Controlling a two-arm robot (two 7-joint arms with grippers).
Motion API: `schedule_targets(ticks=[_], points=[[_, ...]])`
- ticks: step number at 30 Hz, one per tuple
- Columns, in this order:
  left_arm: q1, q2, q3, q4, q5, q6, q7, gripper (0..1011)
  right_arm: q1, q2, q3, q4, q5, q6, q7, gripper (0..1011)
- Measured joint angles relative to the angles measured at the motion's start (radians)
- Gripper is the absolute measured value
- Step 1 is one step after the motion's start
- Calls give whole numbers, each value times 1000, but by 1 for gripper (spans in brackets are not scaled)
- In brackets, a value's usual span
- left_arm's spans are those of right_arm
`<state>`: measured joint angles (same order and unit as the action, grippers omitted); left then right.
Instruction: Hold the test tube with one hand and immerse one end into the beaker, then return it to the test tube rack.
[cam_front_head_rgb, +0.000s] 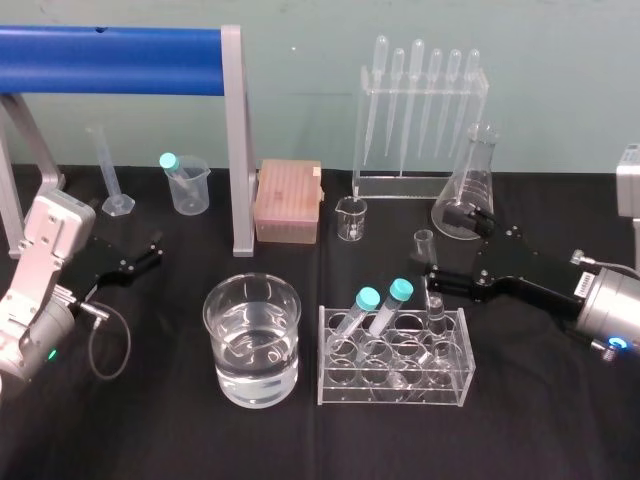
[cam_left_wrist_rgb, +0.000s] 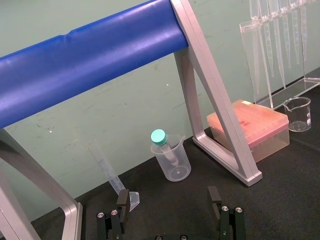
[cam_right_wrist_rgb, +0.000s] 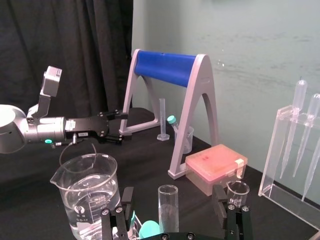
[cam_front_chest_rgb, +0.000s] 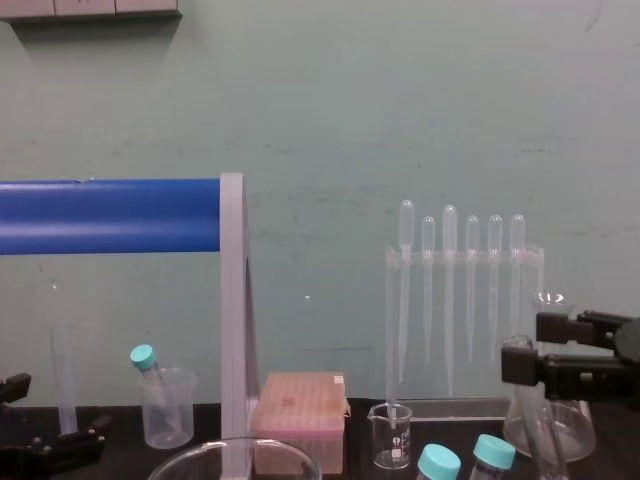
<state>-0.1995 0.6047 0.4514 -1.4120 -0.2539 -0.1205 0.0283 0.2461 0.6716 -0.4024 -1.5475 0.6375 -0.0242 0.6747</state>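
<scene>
Black table (cam_front_head_rgb: 160, 430): test tube (cam_front_head_rgb: 452, 245) stands in rack (cam_front_head_rgb: 395, 385), right of centre. Right gripper (cam_front_head_rgb: 440, 247) wide open, empty, around its top. We should close gently, lift straight, then go to beaker (cam_front_head_rgb: 252, 340). Left gripper (cam_front_head_rgb: 150, 250) idle, open, left edge.

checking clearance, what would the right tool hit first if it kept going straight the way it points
Likely the test tube, which stands between the open fingers of the right tool, dead ahead; how near is unclear. The left tool idles far left.
</scene>
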Motion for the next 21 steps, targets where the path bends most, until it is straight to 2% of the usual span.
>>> schedule_targets(ticks=[21], points=[[0,0,0,0,0,0,0,1000,32,-30,-36,39,-23,24,-7,1004]])
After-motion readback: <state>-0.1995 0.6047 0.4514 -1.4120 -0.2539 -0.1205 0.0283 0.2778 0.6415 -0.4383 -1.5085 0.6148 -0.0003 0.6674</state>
